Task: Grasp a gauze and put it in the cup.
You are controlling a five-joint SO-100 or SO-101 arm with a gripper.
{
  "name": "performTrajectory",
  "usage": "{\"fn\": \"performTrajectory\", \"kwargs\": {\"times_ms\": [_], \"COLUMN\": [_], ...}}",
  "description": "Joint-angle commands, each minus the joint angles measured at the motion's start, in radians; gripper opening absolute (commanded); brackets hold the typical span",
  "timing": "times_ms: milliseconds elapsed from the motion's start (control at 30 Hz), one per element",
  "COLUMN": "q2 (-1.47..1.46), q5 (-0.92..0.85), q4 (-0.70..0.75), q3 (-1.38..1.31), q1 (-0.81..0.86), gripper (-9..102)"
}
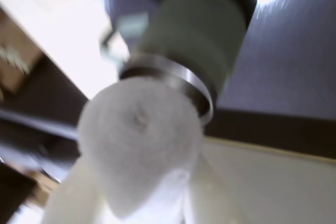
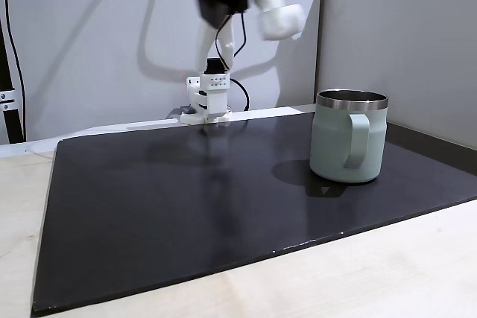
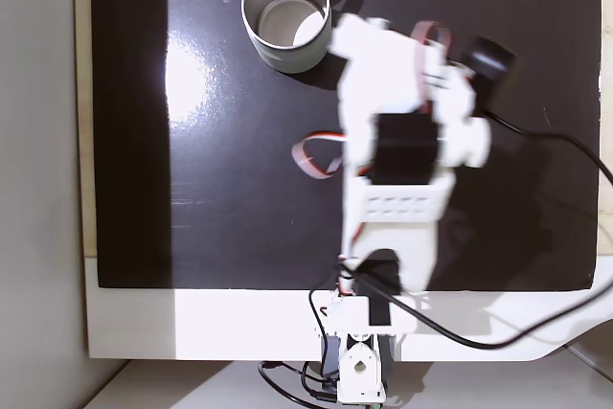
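In the wrist view the white gauze (image 1: 139,135) is a soft roll seen end-on, and my gripper (image 1: 142,187) is shut on it, with a white finger on each side. Just beyond it stands the sage-green cup (image 1: 194,35) with its steel rim. In a fixed view from the side the cup (image 2: 346,139) rests on the right of the black mat, and the gripper (image 2: 282,18) hangs blurred high above the mat, to the left of the cup. In a fixed view from above the gripper (image 3: 352,40) is beside the open cup (image 3: 285,50), and the arm hides the gauze.
A black mat (image 2: 186,206) covers most of the pale wooden table (image 2: 387,273). The arm's base (image 2: 209,98) stands at the mat's far edge, with cables behind it. Grey walls close in the back and right.
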Motion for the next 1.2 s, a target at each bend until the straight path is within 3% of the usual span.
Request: {"fn": "performTrajectory", "kwargs": {"times_ms": [0, 500, 800, 1167], "q2": [-0.029, -0.400, -0.560, -0.558], "q5": [0.014, 0.008, 0.002, -0.037], "q4": [-0.029, -0.201, -0.212, -0.186], "q3": [-0.121, -0.428, -0.546, -0.551], "q1": [-0.080, -0.114, -0.195, -0.255], "gripper": [0, 0, 0, 0]}}
